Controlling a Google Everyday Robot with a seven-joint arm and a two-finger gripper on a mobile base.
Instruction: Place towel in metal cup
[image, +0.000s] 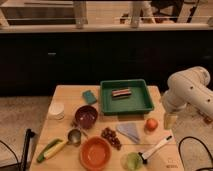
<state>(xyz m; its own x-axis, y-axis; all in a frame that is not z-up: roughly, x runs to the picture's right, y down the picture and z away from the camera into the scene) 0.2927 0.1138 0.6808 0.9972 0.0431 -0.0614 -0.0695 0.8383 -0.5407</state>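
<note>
- The gripper (170, 120) is seen at the right edge of the table (67, 97), just right of the red fruit (151, 124). Whether it is spread or pressed together cannot be told.
- The towel (130, 131) is laid flat near the middle of the table, between the grapes (111, 137) and the red fruit. It is not yet picked up.
- The metal cup (74, 136) is found on the left, just nearer than the dark bowl (86, 116) and well apart from the towel.
- The step in hand is judged to be the reach for the towel.
- The towel should be pinched from above at a corner, so the grapes and fruit are not bumped.
- It should be lifted high, carried left over the grapes, and pushed down bunched up (the cup is smaller than the towel).
- The orange bowl (95, 152) beside the cup should not be used by mistake.
- Counted: one towel, one metal cup, one white cup (56, 110), two bowls, one sponge (89, 96), one tray (126, 105), one brush (155, 147).
</note>
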